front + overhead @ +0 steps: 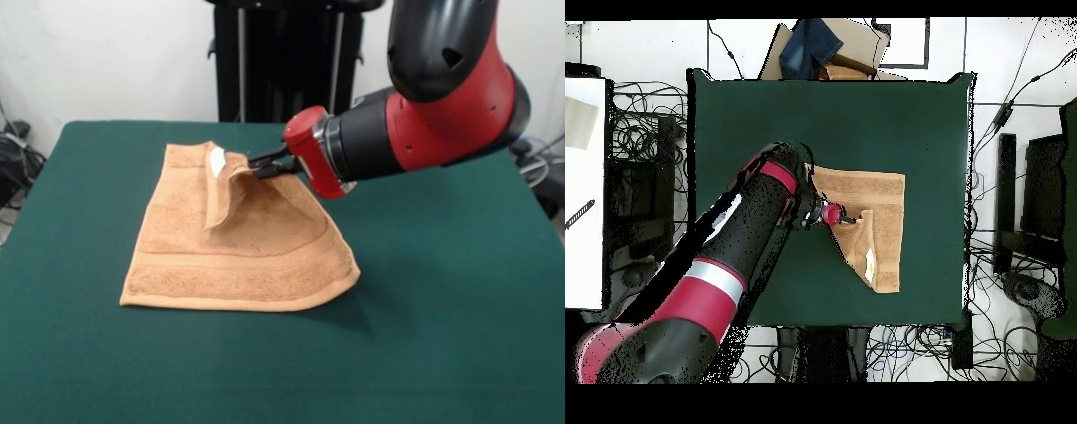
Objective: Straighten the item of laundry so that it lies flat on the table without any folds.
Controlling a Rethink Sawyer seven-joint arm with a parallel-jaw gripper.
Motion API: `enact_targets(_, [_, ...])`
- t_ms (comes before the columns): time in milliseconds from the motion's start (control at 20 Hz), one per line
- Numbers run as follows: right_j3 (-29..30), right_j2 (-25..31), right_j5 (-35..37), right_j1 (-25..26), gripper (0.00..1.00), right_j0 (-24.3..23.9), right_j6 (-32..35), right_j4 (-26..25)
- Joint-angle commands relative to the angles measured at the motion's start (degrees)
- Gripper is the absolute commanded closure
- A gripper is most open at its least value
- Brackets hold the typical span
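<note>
The item of laundry [238,256] is a tan terry towel left of the middle of the green table [441,309]. Its front band lies flat except at its lifted right end. Its far right part is pulled up into a raised fold, and a flap with a white tag [216,159] is turned over on top. My gripper [256,168] reaches in from the right, shut on the raised edge of that fold. In the overhead view the towel [883,200] lies right of the table's [865,120] middle, with the gripper [849,217] at its left edge and the tag [870,265] towards the bottom.
My red and black arm [424,124] hangs low over the table's right half in the front view. Off the table in the overhead view are a cardboard box with blue cloth [820,50], cables [1005,120] on the floor and a white surface [585,190].
</note>
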Motion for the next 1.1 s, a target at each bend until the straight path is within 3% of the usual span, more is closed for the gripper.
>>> enact_targets(50, [3.19, 5.06, -0.92, 1.29, 1.00, -1.51, 11.16, 3.14])
enact_targets(1100, [1.95, 5.21, 0.53, 2.02, 1.00, -1.72, 10.74, 3.27])
